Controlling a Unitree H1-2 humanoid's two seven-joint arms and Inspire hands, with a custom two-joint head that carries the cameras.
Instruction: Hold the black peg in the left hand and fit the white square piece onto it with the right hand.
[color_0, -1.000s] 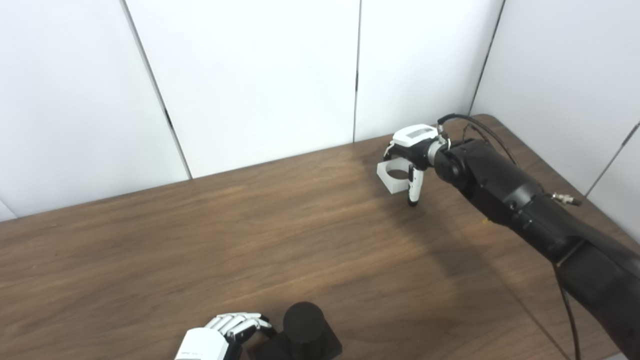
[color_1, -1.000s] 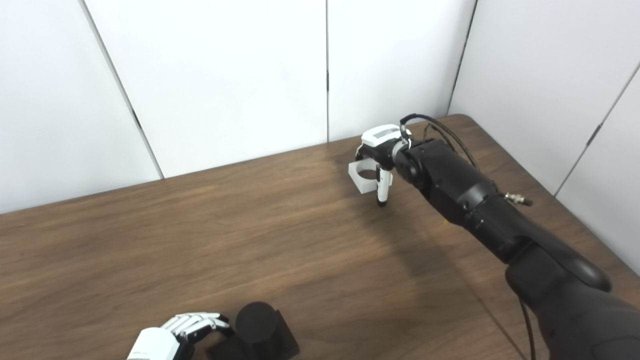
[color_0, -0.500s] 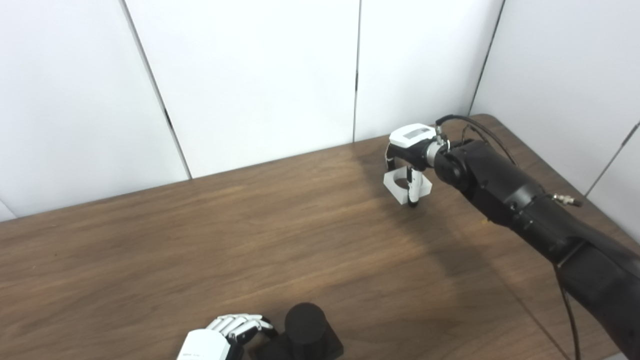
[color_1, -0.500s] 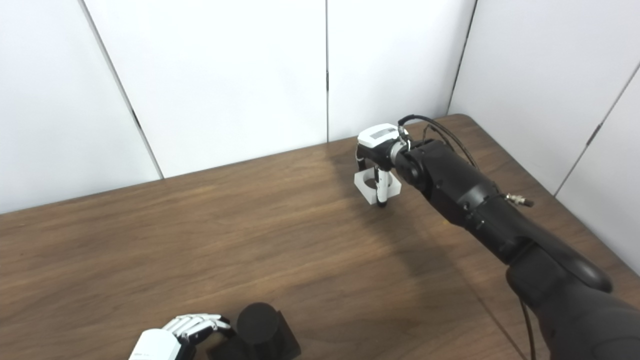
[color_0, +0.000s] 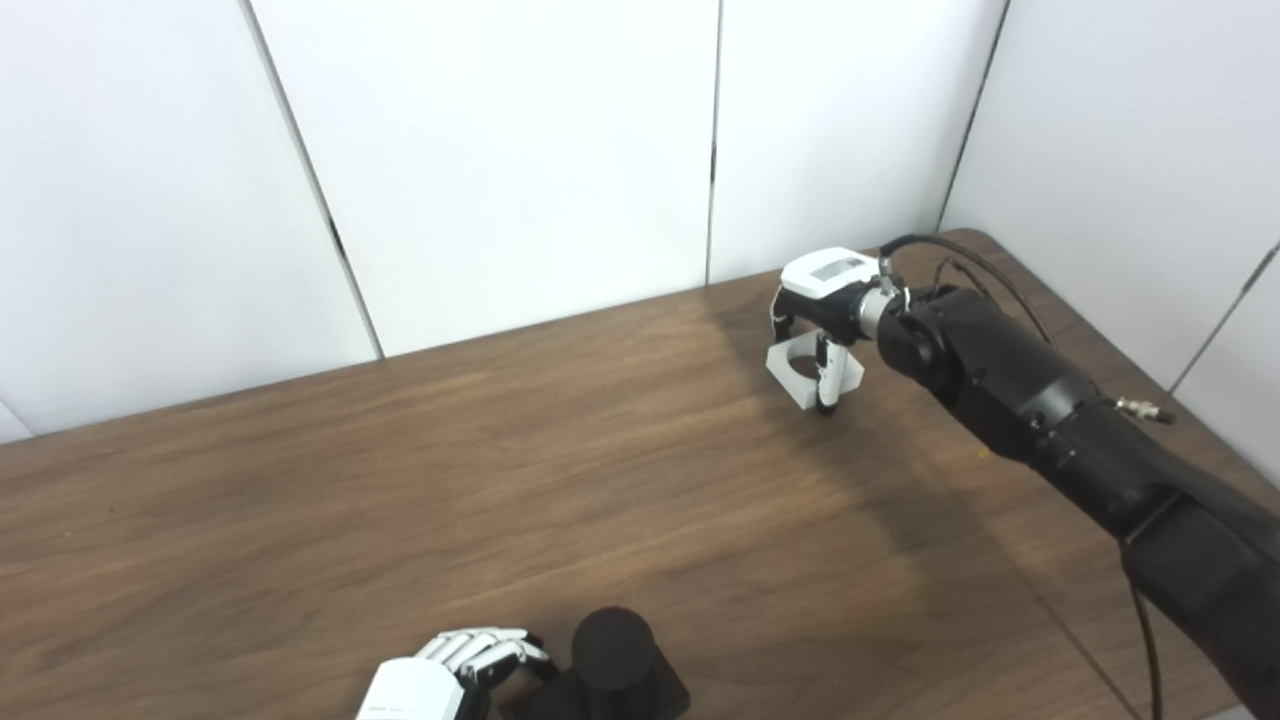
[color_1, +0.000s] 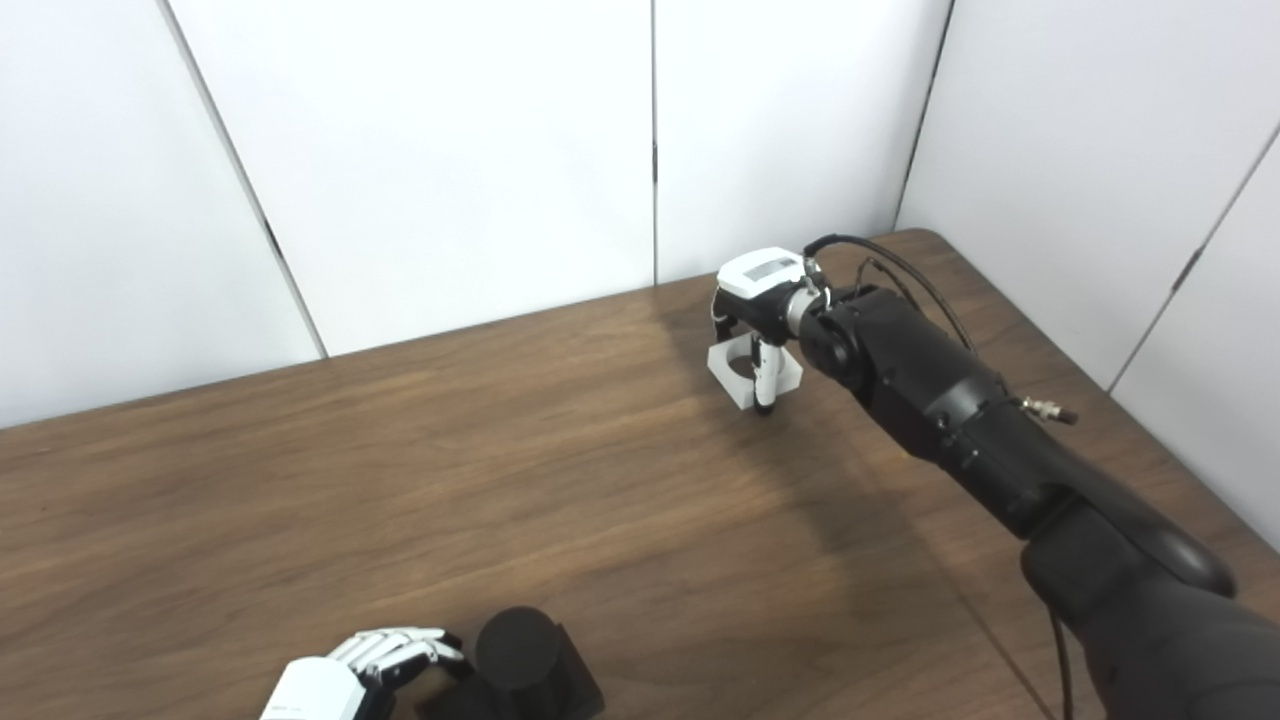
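Note:
The black peg (color_0: 612, 648), a round post on a square black base, stands at the table's near edge. My left hand (color_0: 450, 672) is at its left side with fingers curled against the base; the frame edge cuts off the hold. Far back on the right lies the white square piece (color_0: 812, 369) with a round hole. My right hand (color_0: 826, 305) is over it, fingers down around it, one finger across its front. The piece rests on the table (color_0: 400, 480).
White wall panels (color_0: 500, 150) stand close behind the table's far edge and along its right side. The table's rounded far right corner (color_0: 985, 240) is just behind the right arm. A cable (color_0: 950, 260) loops off the right forearm.
The white piece lay flat within my open right hand a second ago; it now lies nearer, turned a little. The left hand and peg have barely moved.

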